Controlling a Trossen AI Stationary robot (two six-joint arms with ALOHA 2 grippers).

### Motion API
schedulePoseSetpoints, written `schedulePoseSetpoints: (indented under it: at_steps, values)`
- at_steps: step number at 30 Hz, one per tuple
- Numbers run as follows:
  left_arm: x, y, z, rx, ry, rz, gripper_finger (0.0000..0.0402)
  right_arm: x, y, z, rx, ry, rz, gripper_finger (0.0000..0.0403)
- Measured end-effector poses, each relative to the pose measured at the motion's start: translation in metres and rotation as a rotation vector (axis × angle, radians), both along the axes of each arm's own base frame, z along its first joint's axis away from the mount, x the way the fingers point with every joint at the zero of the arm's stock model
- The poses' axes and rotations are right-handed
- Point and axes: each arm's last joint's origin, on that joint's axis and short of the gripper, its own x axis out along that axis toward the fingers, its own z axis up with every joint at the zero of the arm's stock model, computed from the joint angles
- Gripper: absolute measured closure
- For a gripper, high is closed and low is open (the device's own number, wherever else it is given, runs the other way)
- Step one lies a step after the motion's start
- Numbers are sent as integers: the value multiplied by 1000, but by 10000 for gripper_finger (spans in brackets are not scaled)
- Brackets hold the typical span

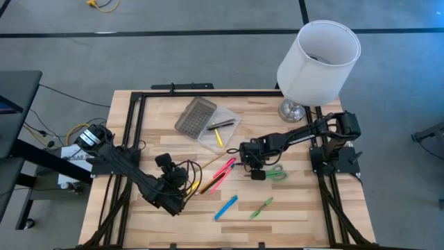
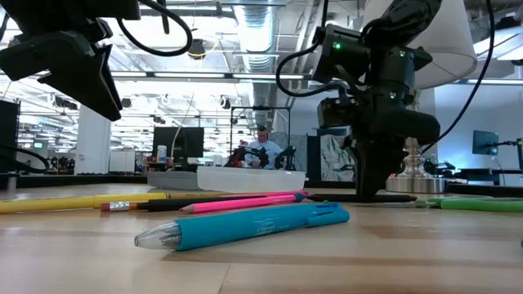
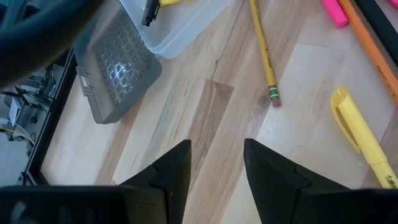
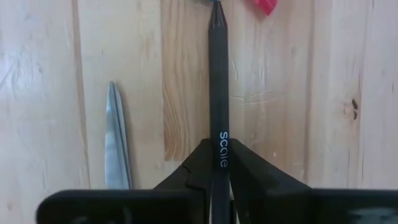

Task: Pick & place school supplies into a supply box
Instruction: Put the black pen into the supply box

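Observation:
The supply box's clear tray (image 1: pixel 220 130) lies open at the table's far middle, with a yellow pencil and a dark pen inside, and its grey grid lid (image 1: pixel 195 116) lies beside it. My right gripper (image 1: pixel 252 167) stands between the tray and the green-handled scissors (image 1: pixel 274 173), shut on a dark pen (image 4: pixel 217 81). My left gripper (image 1: pixel 173 182) hovers open at the near left, close to a yellow pencil (image 3: pixel 264 53) and a yellow highlighter (image 3: pixel 364 140). Pink pens (image 1: pixel 222 170), a blue marker (image 1: pixel 225 207) and a green marker (image 1: pixel 260 207) lie flat on the wood. My right gripper pinches the dark pen between its two fingers on the printed part of the barrel (image 4: pixel 222 140), coming from above and pointing down. The pen runs forward out of the fingers toward the pink pens. It lies level at table height (image 2: pixel 327 197); I cannot tell whether it is lifted clear.
A white lampshade on a metal foot (image 1: pixel 316 59) stands at the far right corner. The scissors' blade (image 4: pixel 116 137) lies next to my right gripper. A black frame (image 1: pixel 132 125) rims the table. Bare wood shows along the near edge.

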Motion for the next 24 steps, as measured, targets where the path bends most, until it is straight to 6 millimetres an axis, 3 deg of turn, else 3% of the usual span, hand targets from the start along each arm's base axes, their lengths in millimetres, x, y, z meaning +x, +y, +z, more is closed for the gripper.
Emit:
schedulePoseSetpoints:
  at_steps: [5,14,24]
  values:
    - [0,0,0,16,-11,-3,258,0,0,0,-11,-4,34,388]
    - [0,0,0,19,-13,-4,258,0,0,0,-19,-5,62,374]
    - [0,0,0,19,-13,-5,258,2,4,2,-45,-5,128,391]
